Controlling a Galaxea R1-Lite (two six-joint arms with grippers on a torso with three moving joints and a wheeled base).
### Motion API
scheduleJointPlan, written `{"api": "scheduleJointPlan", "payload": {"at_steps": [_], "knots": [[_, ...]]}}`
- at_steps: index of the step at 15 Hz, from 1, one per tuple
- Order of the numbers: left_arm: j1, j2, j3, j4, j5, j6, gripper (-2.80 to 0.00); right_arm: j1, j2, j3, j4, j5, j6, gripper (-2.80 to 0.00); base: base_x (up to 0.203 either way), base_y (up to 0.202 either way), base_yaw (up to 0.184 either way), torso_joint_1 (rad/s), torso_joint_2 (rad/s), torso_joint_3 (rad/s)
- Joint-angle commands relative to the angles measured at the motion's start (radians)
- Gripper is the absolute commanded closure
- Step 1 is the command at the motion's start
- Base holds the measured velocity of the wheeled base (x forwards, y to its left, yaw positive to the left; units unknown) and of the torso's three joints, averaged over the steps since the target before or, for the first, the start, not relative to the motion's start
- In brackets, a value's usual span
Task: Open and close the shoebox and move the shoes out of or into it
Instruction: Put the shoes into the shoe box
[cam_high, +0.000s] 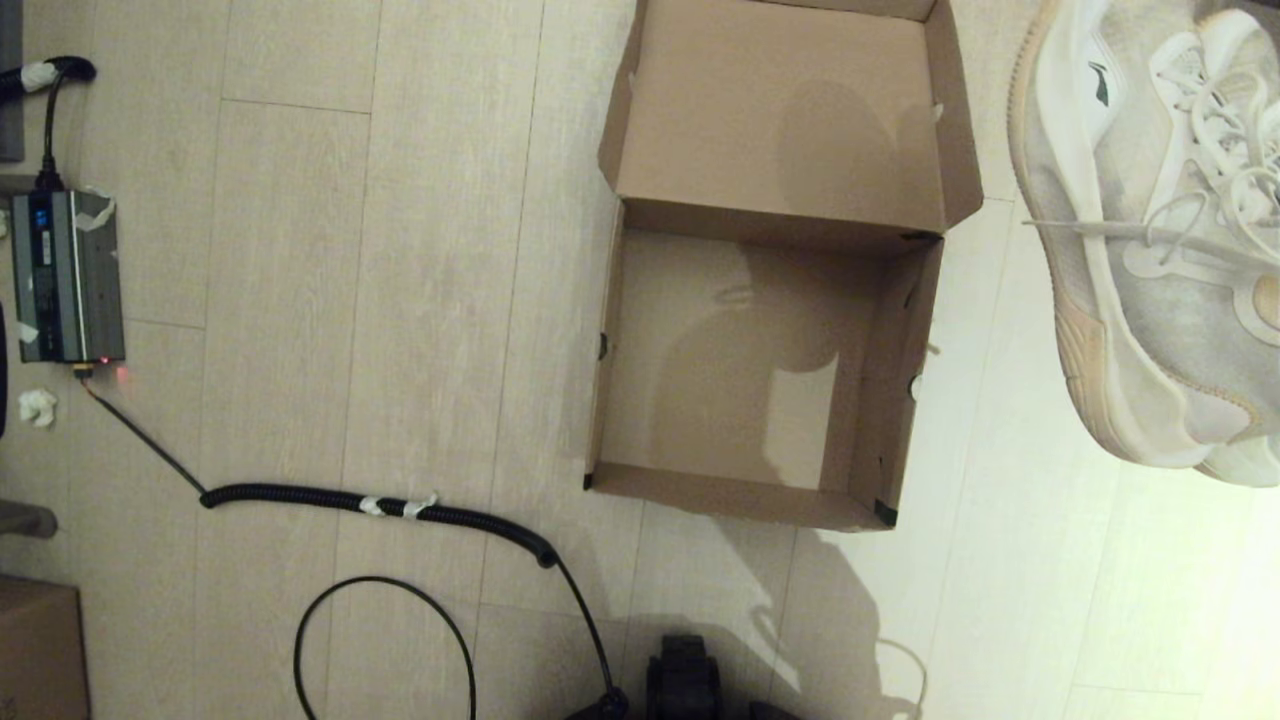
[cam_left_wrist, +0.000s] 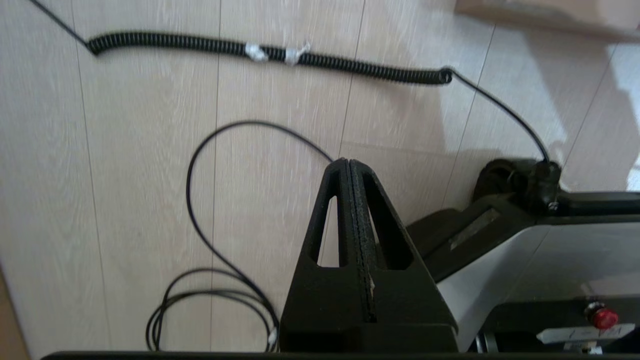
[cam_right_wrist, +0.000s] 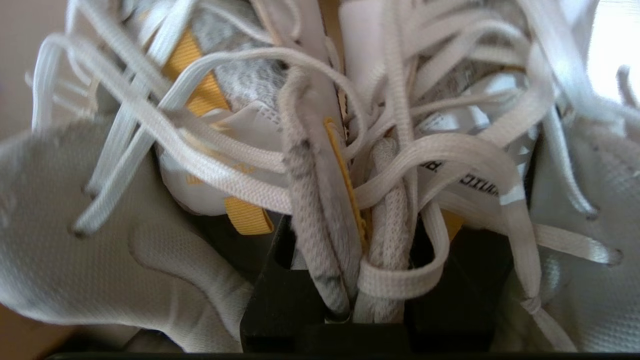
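Observation:
The shoebox (cam_high: 730, 497) lies open and empty on the floor in the head view, its hinged lid (cam_high: 780, 110) folded back on the far side and dark tape on its near corners. The white mesh shoes (cam_high: 1160, 230) hang high at the right, close to the head camera, to the right of the box. My right gripper (cam_right_wrist: 350, 240) is shut on the shoes (cam_right_wrist: 320, 200), pinching both inner collars together among loose laces; it is hidden behind them in the head view. My left gripper (cam_left_wrist: 348, 162) is shut and holds nothing, low over the floor beside my base.
A coiled black cable (cam_high: 380, 503) and a thin cable loop (cam_high: 385, 640) lie on the floor left of the box. A grey power unit (cam_high: 65, 275) sits at the far left, with a smaller brown box (cam_high: 40, 650) in the near left corner.

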Motion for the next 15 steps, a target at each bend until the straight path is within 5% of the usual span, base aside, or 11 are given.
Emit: {"api": "scheduleJointPlan", "payload": {"at_steps": [1, 3, 7, 12, 15], "knots": [[0.002, 0.014, 0.000, 0.001, 0.001, -0.001, 0.00, 0.093, -0.017, -0.037, 0.002, 0.027, 0.000, 0.00, 0.000, 0.000, 0.000, 0.000, 0.00, 0.000], [0.003, 0.001, 0.000, 0.000, 0.001, -0.001, 0.00, 0.224, 0.050, -0.080, 0.004, -0.007, -0.003, 0.00, 0.000, 0.000, 0.000, 0.000, 0.00, 0.000], [0.003, -0.021, 0.000, 0.000, 0.001, -0.001, 0.00, 0.503, 0.201, -0.105, -0.003, -0.231, -0.005, 0.00, 0.000, 0.000, 0.000, 0.000, 0.00, 0.000], [0.003, -0.006, 0.000, 0.001, 0.001, -0.001, 0.00, 0.747, 0.355, -0.106, -0.075, -0.505, -0.005, 0.00, 0.000, 0.000, 0.000, 0.000, 0.00, 0.000], [0.003, 0.005, 0.000, 0.001, 0.001, -0.001, 0.00, 0.825, 0.448, -0.113, -0.121, -0.682, -0.007, 0.00, 0.000, 0.000, 0.000, 0.000, 0.00, 0.000]]}}
